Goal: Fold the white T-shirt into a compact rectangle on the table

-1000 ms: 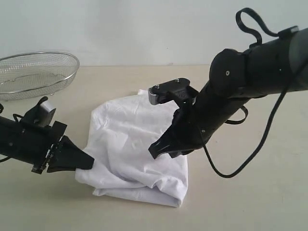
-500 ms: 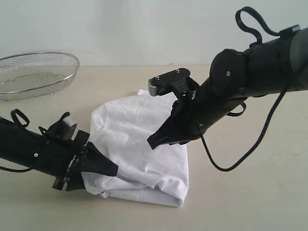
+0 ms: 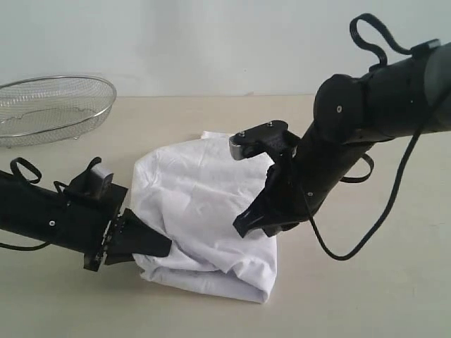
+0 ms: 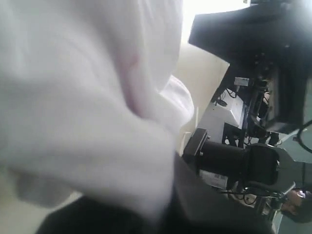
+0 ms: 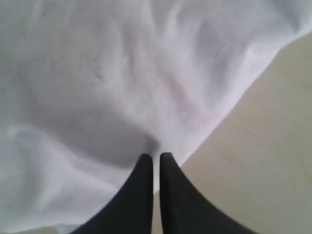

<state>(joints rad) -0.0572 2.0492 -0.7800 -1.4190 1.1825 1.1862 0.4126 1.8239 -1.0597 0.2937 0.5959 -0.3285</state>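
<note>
The white T-shirt (image 3: 197, 204) lies in a loose, wrinkled fold on the table (image 3: 366, 296). My left gripper (image 3: 158, 246) lies low at the shirt's near left edge, shut on a bunch of its cloth. In the left wrist view the white cloth (image 4: 73, 97) spills over the dark jaws (image 4: 165, 214) and hides their tips. My right gripper (image 3: 243, 229) hangs shut just above the shirt's right side. In the right wrist view its fingertips (image 5: 156, 156) stand together over the shirt (image 5: 97, 73), close to its edge, with nothing between them. Faint pink shows through the cloth.
A round wire-mesh basket (image 3: 53, 105) stands at the back left of the table. Bare tabletop (image 5: 273, 146) lies right of the shirt, under the right arm (image 3: 373, 105). A black cable (image 3: 352, 243) loops down from that arm.
My left gripper slid right into the shirt's near left edge, opened and shut on the cloth, bunching that edge. My right gripper shifted a little right and lower, still shut.
</note>
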